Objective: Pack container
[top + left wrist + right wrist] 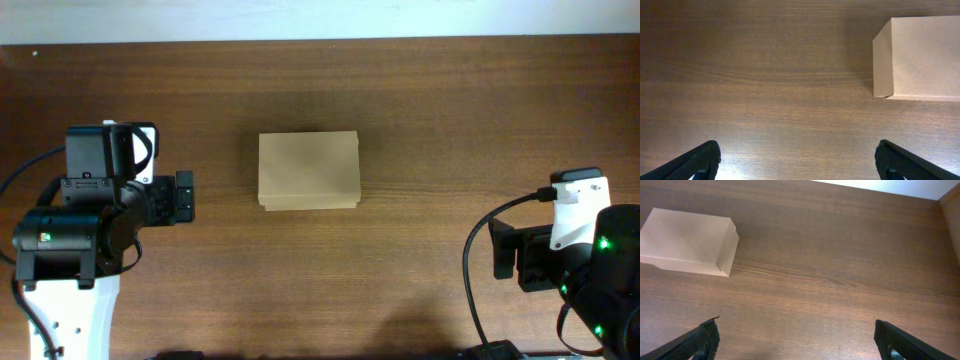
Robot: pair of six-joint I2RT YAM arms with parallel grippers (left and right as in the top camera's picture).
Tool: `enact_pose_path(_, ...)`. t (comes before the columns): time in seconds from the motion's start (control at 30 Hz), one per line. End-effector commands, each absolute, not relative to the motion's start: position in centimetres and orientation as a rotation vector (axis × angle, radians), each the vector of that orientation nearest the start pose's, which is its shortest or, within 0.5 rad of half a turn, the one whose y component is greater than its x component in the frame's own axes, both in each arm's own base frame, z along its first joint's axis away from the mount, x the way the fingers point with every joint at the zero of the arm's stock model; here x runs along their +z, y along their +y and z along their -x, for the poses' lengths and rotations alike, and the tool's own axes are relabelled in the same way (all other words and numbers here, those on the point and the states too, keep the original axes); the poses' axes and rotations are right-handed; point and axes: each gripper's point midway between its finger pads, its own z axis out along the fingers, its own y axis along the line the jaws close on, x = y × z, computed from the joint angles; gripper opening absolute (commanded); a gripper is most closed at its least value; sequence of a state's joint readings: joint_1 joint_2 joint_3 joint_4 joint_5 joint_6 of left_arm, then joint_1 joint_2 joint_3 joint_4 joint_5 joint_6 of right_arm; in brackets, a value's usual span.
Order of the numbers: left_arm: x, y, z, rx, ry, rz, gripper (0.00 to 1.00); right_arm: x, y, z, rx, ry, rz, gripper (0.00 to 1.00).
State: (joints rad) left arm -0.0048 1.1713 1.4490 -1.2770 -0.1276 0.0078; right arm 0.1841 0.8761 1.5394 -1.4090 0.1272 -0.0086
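Observation:
The container (308,170) is a plain tan cardboard box, lid shut, lying flat in the middle of the dark wooden table (420,110). It shows at the top right of the left wrist view (922,57) and at the top left of the right wrist view (687,241). My left gripper (184,197) sits at the left of the table, well apart from the box, open and empty (797,162). My right gripper (505,252) sits at the right front, far from the box, open and empty (797,340).
The table's far edge meets a pale wall (320,18) at the back. A black cable (480,250) loops beside the right arm. No other loose objects show on the table.

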Motion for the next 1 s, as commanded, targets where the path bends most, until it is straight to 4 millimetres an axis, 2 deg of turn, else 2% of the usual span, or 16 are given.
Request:
enact_pose_path(0.0,27.9,1.8,-26.8,0.156,2.552,0.015,1.00,34.6,1.4,-18.8,-0.061,2.309,0.169,0.99)
enact_pose_path(0.47,27.9,1.8,-26.8,0.156,2.552,0.015,0.99,34.6,1.3,-18.8,-0.062,2.311,0.169,0.99)
enact_pose_path(0.6,27.9,1.8,-26.8,0.156,2.552,0.015,0.99,34.3,-0.3,-18.5,-0.173,2.330,0.125,0.99)
enact_pose_path(0.73,27.9,1.8,-26.8,0.156,2.552,0.015,1.00,34.1,-1.1,-17.9,-0.189,2.328,0.082,0.99)
enact_pose_path(0.87,27.9,1.8,-26.8,0.156,2.552,0.015,0.99,32.6,-2.4,-16.6,-0.223,2.328,0.003,0.99)
enact_pose_path(0.97,27.9,1.8,-26.8,0.156,2.552,0.015,1.00,32.1,-2.8,-17.1,-0.220,2.224,-0.043,0.99)
